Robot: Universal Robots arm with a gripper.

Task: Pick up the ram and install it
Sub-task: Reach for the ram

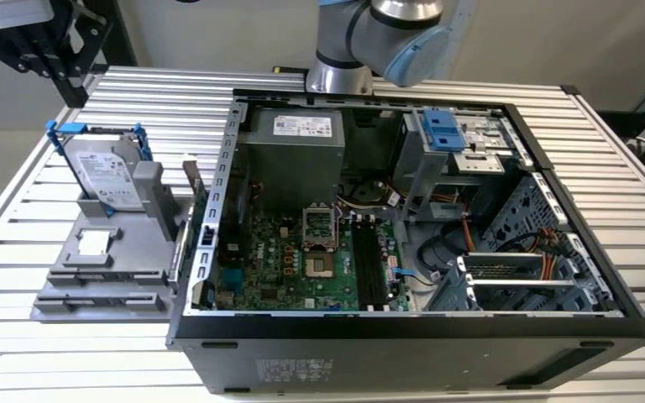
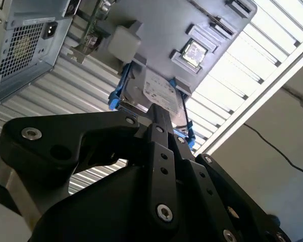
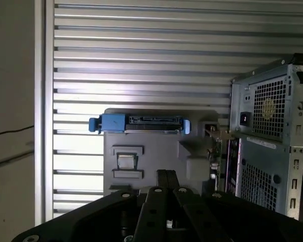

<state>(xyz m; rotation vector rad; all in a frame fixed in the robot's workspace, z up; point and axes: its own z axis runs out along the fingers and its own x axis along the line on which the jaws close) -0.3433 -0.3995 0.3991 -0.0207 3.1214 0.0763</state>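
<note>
Gripper (image 3: 165, 174) closed, empty, hovers over grey fixture (image 1: 98, 285). Ram (image 1: 195, 186) looks to stand on edge at fixture's exterior-view-front side, presumably for a top pinch.

Counted: 1 tabletop (image 1: 31, 353), 1 open computer case (image 1: 412, 344), 1 motherboard (image 1: 289, 269), 1 power supply (image 1: 289, 159), 1 grey fixture (image 1: 87, 285), 1 hard drive (image 1: 107, 176), 1 processor chip (image 1: 95, 243), 1 ram (image 1: 196, 180), 1 robot arm (image 1: 390, 34), 1 end effector (image 3: 165, 174).
</note>
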